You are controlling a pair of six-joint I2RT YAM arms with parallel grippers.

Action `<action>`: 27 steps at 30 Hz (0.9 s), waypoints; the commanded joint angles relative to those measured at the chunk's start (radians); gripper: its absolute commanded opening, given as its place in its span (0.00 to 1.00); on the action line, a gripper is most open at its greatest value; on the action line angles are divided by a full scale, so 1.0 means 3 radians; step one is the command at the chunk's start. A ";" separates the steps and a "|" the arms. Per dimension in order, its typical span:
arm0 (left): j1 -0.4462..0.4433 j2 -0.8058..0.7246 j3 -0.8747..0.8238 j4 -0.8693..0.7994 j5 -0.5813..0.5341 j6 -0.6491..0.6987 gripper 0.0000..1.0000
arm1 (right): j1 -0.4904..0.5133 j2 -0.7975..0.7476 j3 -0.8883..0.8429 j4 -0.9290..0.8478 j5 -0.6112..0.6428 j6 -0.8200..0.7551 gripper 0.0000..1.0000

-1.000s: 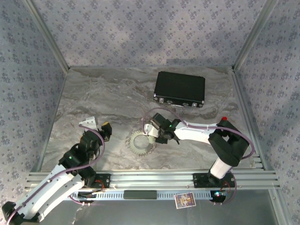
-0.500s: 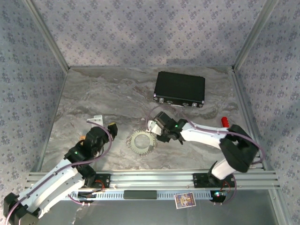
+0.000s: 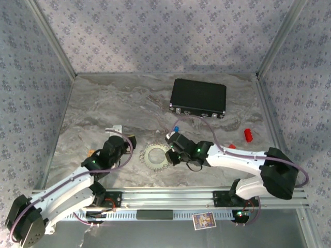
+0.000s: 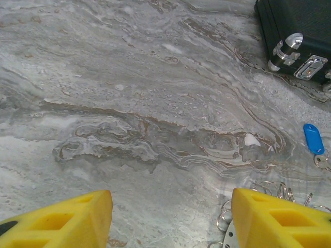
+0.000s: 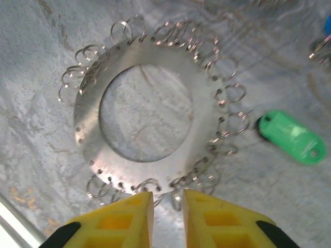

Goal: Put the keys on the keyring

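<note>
On the grey marbled table [image 3: 103,103] between patterned walls [image 3: 155,36] I see the keyring [image 5: 201,134] lying flat, the green key [image 5: 290,137] at its 3 o'clock, the blue key [image 4: 313,138] toward 1, my right gripper [image 5: 168,217] narrow at its 3, and the left gripper [image 4: 170,217] wide.

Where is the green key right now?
In the right wrist view, the green key lies on the table just right of the keyring, close to its looped rim.

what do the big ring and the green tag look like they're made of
Big ring: likely sheet metal, flat matt grey with a dull sheen and small holes punched along its rim. Green tag: probably plastic, smooth, evenly coloured, with soft glossy highlights.
</note>
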 commanded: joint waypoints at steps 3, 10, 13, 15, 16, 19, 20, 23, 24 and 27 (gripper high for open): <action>0.0019 0.0135 0.0051 0.0225 0.0132 -0.0089 0.62 | 0.0050 0.0169 0.0101 -0.0445 -0.0057 0.0416 0.29; 0.0020 0.0121 0.0036 0.0198 0.0146 -0.0134 0.62 | -0.0020 0.0487 0.0142 -0.0368 -0.0242 0.0336 0.34; 0.0019 0.0090 0.0013 0.0192 0.0130 -0.0143 0.62 | -0.0036 0.0627 0.0194 -0.0326 -0.0324 0.0211 0.33; 0.0020 0.0068 0.0012 0.0179 0.0122 -0.0147 0.62 | -0.0037 0.0701 0.0230 -0.0309 -0.0355 0.0189 0.31; 0.0019 0.0059 0.0012 0.0170 0.0115 -0.0147 0.62 | -0.0037 0.0732 0.0238 -0.0298 -0.0355 0.0185 0.30; 0.0019 0.0031 0.0011 0.0152 0.0095 -0.0140 0.62 | -0.0037 0.0770 0.0260 -0.0254 -0.0349 0.0167 0.24; 0.0020 0.0026 0.0011 0.0148 0.0089 -0.0137 0.62 | -0.0043 0.0782 0.0268 -0.0248 -0.0339 0.0165 0.22; 0.0019 0.0020 0.0007 0.0142 0.0076 -0.0137 0.62 | -0.0058 0.0786 0.0267 -0.0251 -0.0304 0.0166 0.19; 0.0021 0.0015 0.0007 0.0141 0.0079 -0.0141 0.62 | -0.0058 0.0786 0.0267 -0.0242 -0.0296 0.0167 0.18; 0.0019 0.0022 0.0007 0.0147 0.0074 -0.0142 0.62 | -0.0077 0.0785 0.0262 -0.0218 -0.0306 0.0162 0.16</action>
